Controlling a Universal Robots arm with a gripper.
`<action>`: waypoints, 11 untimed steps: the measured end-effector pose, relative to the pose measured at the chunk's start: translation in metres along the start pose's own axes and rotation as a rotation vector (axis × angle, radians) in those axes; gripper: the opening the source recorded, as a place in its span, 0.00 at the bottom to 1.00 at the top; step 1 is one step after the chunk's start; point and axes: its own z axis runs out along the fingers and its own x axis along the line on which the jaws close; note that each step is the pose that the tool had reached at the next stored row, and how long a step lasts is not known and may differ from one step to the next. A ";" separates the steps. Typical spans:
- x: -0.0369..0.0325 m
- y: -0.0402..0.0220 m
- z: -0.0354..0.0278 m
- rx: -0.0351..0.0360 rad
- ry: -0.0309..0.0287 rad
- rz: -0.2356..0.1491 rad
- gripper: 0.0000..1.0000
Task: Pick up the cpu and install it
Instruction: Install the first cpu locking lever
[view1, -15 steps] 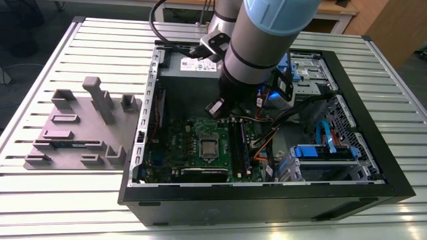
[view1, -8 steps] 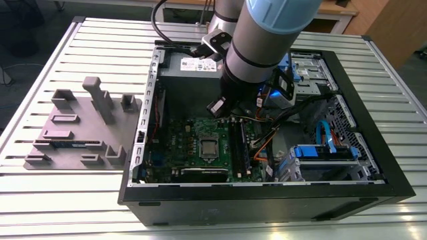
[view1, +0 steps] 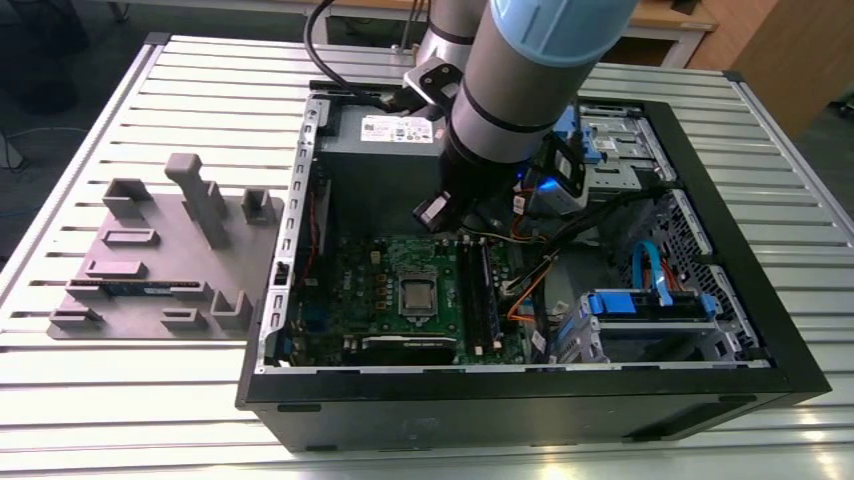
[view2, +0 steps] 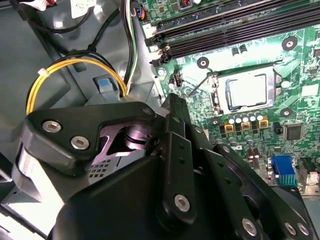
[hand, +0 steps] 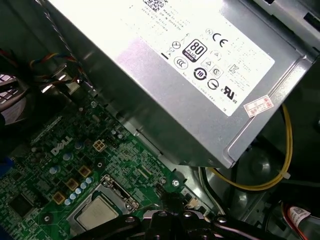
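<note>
One small, square, silver-topped cpu (view2: 247, 90) sits in the dark metal-framed socket (view2: 218, 95) of the green motherboard (view2: 300, 65); the black gripper (view2: 176, 102) hovers near it, jaws pressed together, empty.

A bench (view1: 120, 420) of pale metal slats is spreading across the exterior view, its grooves running from the exterior view's left to its right and its far corners ending in dark caps. Soft, even light is falling on it, and the slats are giving back a dull sheen. Beyond the far edge a wooden desk (view1: 661, 14) is standing on a white frame, and a wooden panel (view1: 790, 55) is rising at the exterior view's right. Dark floor (view1: 83, 105) is showing past the bench at the exterior view's left, with a black shape (view1: 34, 70) sitting there, too dim to identify.
</note>
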 end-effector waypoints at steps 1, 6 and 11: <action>0.0000 0.0000 0.0009 0.0022 0.0021 0.000 0.11; -0.0004 -0.0007 0.0049 0.0149 0.0157 -0.006 0.11; -0.0031 -0.0018 0.0054 0.0152 0.0178 -0.013 0.11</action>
